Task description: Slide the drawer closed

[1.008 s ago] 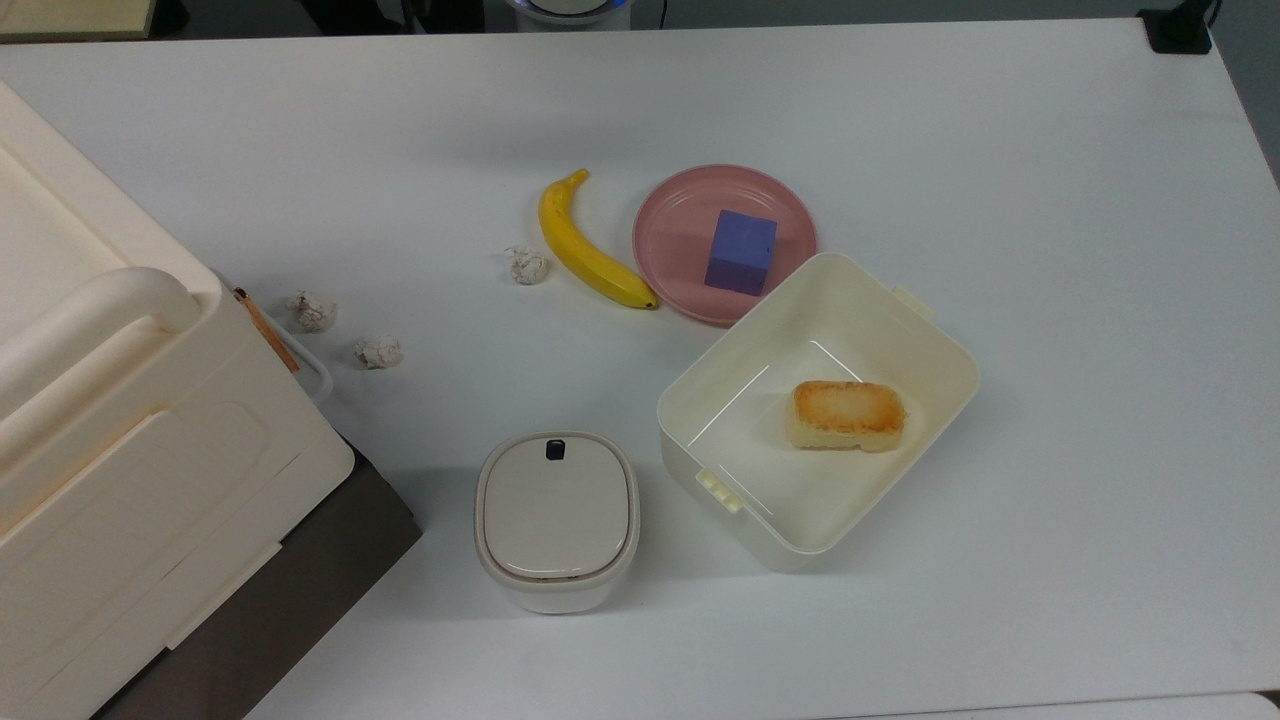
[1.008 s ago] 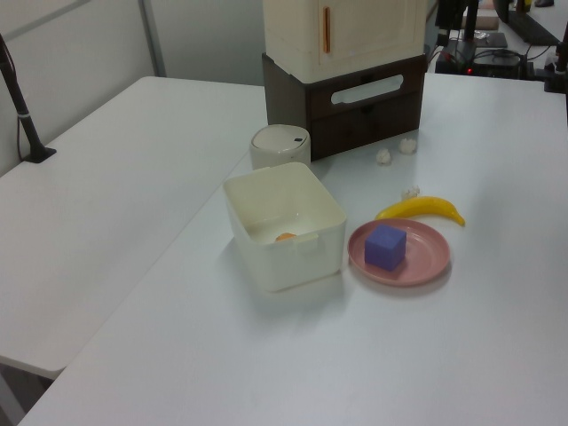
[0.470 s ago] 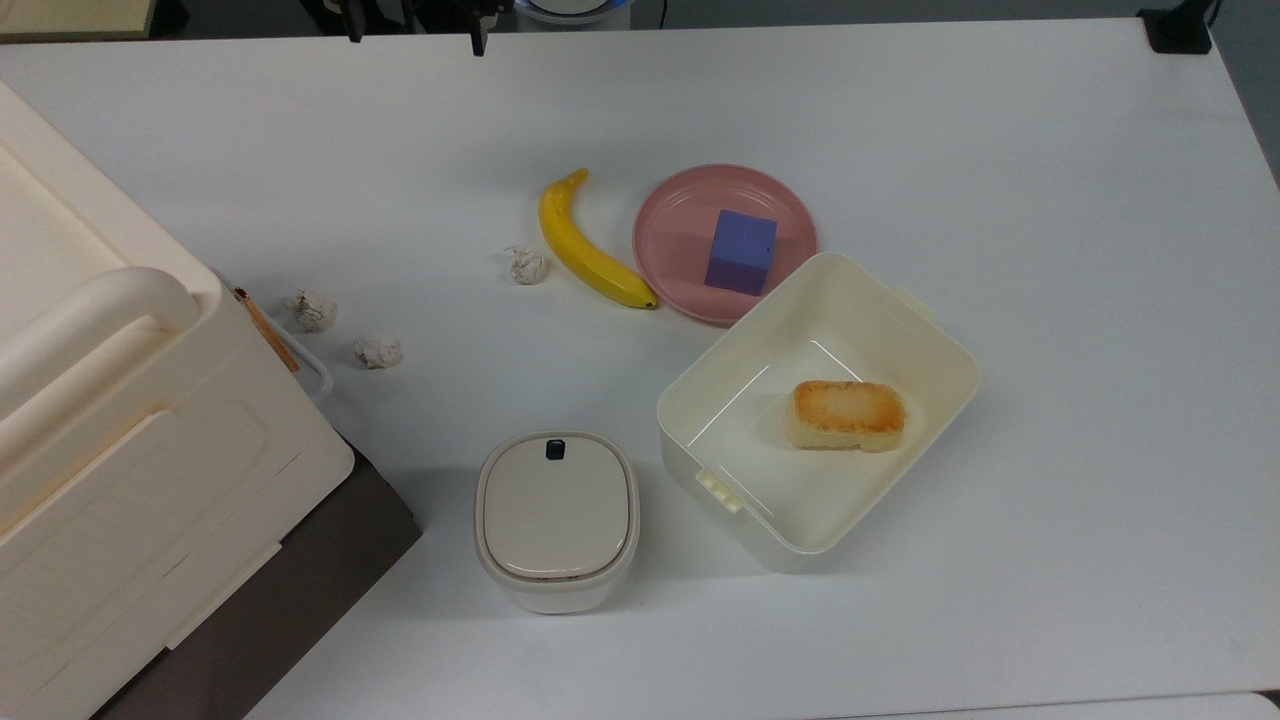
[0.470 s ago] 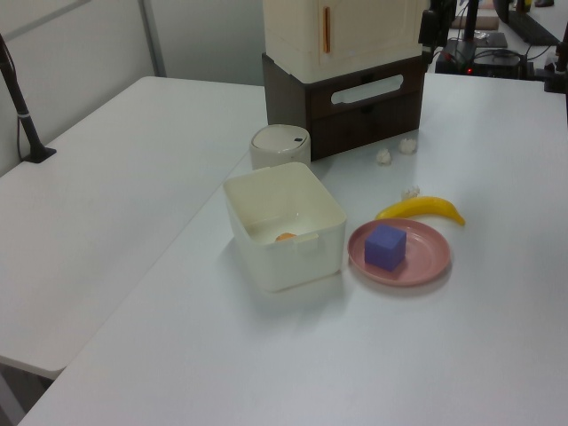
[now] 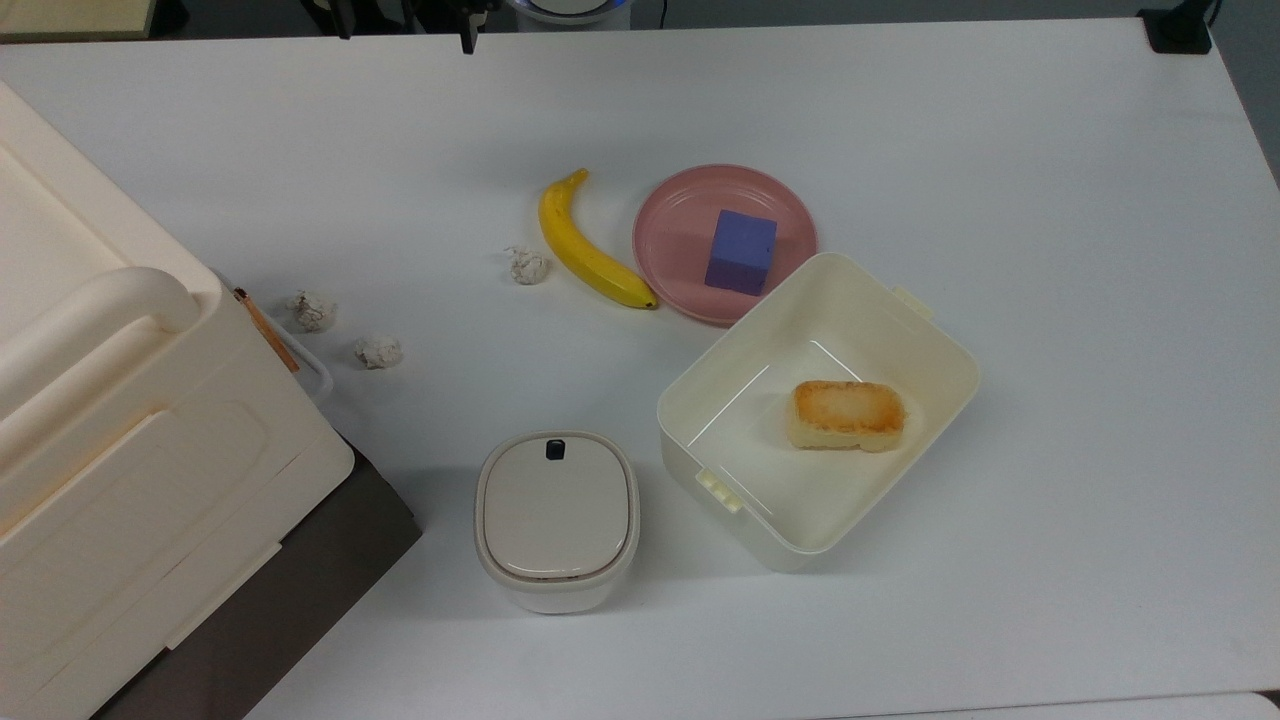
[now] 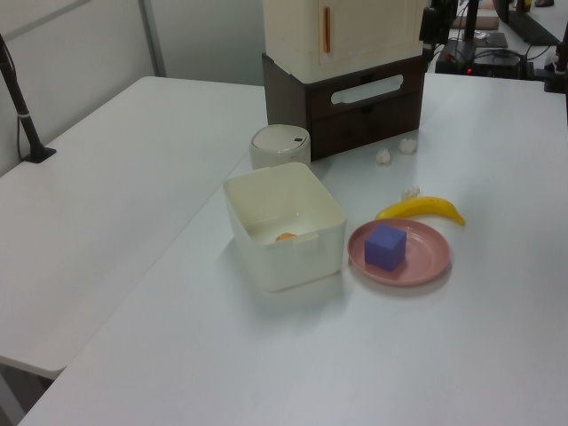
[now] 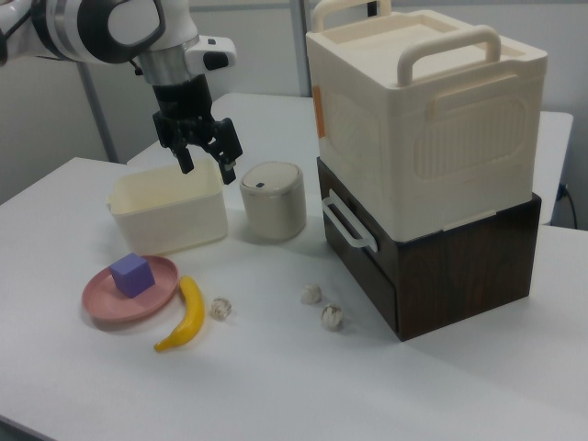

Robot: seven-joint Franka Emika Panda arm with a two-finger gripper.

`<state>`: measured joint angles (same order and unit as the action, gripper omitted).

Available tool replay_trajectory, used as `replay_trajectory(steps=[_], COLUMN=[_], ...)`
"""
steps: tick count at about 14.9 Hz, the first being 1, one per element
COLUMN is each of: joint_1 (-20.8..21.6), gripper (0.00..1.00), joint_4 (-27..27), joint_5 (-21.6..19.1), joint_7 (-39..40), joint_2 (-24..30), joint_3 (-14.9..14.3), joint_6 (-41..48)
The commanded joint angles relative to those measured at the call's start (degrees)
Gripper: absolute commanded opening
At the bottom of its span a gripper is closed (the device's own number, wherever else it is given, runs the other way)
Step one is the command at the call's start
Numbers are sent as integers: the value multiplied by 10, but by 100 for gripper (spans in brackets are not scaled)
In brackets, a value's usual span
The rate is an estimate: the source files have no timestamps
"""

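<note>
Three containers stand on the white table (image 5: 1050, 200) in front of me. The open cream plastic bin with rounded corners (image 5: 940, 345) holds one toasted, golden-brown bread-like piece (image 5: 848, 414) lying flat on its floor. In the top view the small cream round-cornered canister (image 5: 556, 520), just to the bin's left, has its lid on with a dark tab (image 5: 555, 449) on it; I cannot see its contents. The large cream plastic box with moulded handles (image 7: 427, 115) sits closed on top of the dark brown wooden cabinet (image 7: 469, 266).

The drawer (image 7: 363, 246), with its dark brown front panel and white loop handle (image 7: 348, 225), is in that cabinet directly beneath the cream box. In the right view and the left view (image 6: 364, 96) its front looks flush or nearly flush with the cabinet face; I cannot tell whether a small gap remains.

The pink round plate (image 5: 670, 235) carries a purple cube (image 5: 741, 251) and touches the bin's far corner in the top view. A yellow banana (image 5: 585, 250) lies just beside the plate, on the top view's left. Three crumpled white paper balls lie on the table: one (image 5: 527, 265) by the banana, two (image 5: 312, 310) (image 5: 378, 351) near the drawer front.

My black two-finger gripper (image 7: 204, 163) hangs in the air above the bin and canister in the right view, well apart from the drawer, its fingers (image 7: 227, 169) spread apart and holding nothing.
</note>
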<state>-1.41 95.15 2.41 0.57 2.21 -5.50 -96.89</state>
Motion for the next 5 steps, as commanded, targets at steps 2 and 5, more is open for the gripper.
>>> replay_trajectory(steps=[2, 5], joint_1=[4, 3], gripper=[100, 100], joint_4=[8, 7], joint_5=[-7, -8], joint_7=[-6, -6], joint_2=[17, 17], joint_3=[-6, -6], joint_6=[-10, -10])
